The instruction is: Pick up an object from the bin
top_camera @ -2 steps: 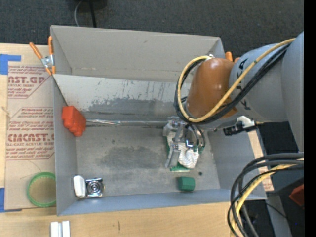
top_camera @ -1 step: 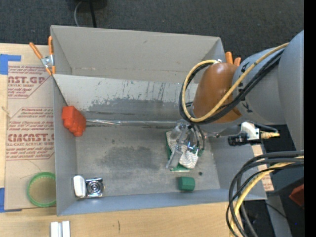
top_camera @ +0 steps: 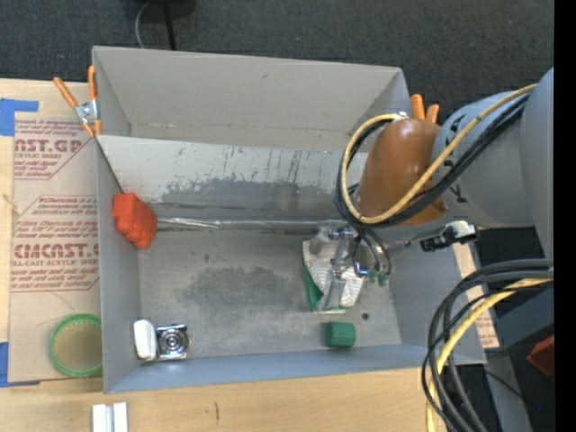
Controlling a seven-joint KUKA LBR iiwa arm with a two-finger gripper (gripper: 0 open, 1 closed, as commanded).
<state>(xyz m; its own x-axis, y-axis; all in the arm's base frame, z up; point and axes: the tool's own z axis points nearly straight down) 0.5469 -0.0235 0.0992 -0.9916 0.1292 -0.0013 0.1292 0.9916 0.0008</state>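
My gripper (top_camera: 346,275) is low in the right part of the bin, close to the floor. Directly under and beside it lies a crumpled white thing with a dark green edge (top_camera: 315,266), partly hidden by the gripper. A small green block (top_camera: 339,334) rests on the floor just below the gripper, near the front wall and apart from it.
An orange lump (top_camera: 134,220) lies against the left wall. A small white piece with a shiny metal part (top_camera: 160,340) sits in the front left corner. The arm with its orange cover and looped cables hangs over the bin's right side.
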